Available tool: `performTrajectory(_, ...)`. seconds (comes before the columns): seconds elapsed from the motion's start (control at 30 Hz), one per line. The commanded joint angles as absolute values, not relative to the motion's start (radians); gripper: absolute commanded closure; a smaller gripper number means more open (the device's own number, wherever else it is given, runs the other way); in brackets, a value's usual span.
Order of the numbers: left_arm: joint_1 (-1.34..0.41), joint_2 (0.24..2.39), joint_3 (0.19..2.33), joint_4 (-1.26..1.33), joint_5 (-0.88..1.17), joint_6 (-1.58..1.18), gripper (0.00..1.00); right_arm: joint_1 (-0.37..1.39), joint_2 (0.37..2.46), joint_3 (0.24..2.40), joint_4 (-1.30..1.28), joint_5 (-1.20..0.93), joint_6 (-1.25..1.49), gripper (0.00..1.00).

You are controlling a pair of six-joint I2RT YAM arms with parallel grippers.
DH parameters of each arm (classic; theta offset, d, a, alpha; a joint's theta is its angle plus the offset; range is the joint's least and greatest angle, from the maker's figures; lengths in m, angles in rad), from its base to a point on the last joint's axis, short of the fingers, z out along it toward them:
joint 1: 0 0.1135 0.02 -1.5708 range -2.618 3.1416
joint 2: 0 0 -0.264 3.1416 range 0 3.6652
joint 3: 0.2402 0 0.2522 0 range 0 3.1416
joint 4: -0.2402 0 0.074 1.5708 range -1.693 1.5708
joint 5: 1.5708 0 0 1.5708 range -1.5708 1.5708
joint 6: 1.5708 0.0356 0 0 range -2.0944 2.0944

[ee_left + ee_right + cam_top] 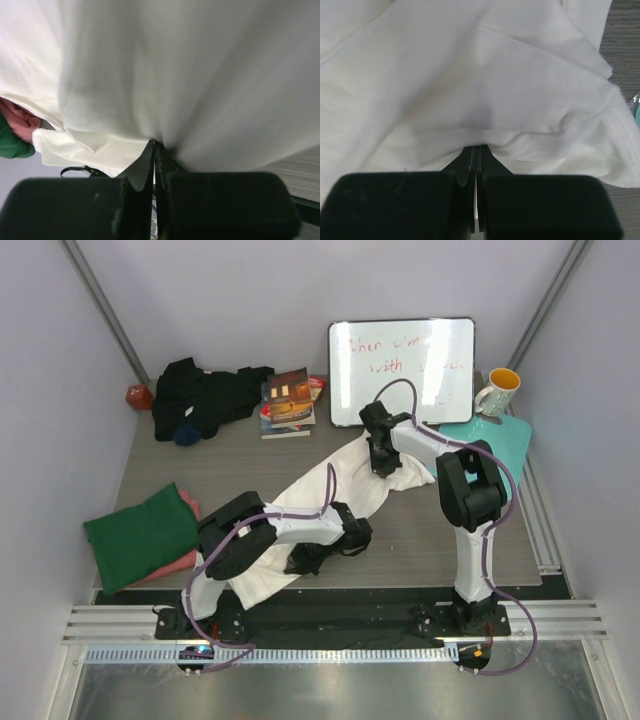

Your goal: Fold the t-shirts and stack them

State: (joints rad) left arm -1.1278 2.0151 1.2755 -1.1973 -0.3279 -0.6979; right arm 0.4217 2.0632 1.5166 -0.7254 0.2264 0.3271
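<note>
- From the top camera, the white t-shirt (300,502) is drawn out in a long band across the middle of the worktop (430,540). It runs from the near edge on the left toward the far right corner.
- My left gripper (306,560) sits at the shirt's near side and my right gripper (380,466) at its far end (both are half hidden by cloth and arm here, so this view does not settle their state).
- In the same view, the green t-shirt (140,535) lies folded by the left edge on top of the salmon pink t-shirt (178,564). The black t-shirt (205,395) lies rumpled in the far left corner, beside the books (288,402).
- In the left wrist camera, my left gripper (154,150) is clenched on a pinch of the white t-shirt (175,75). The cloth fans out taut from the closed jaws and fills nearly the whole view (a scrap of green and pink shows at the left border).
- In the right wrist camera, my right gripper (477,150) is likewise clenched, grasping a fold of the white t-shirt (470,75) close to a stitched hem. Bare worktop shows at the upper right, and a sliver of the teal mat (637,117) at the right border.
</note>
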Motion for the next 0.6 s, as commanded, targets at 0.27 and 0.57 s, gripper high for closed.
performTrajectory(0.27,-1.163,2.03,1.374,-1.164,-0.382,-0.795,1.0,0.403,1.872,1.445,-0.721,0.313,0.295,0.87)
performTrajectory(0.57,-1.152,1.854,1.39,-1.223,-0.446,-0.782,0.86,0.4,1.729,1.349,-0.727,0.465,0.337,0.76)
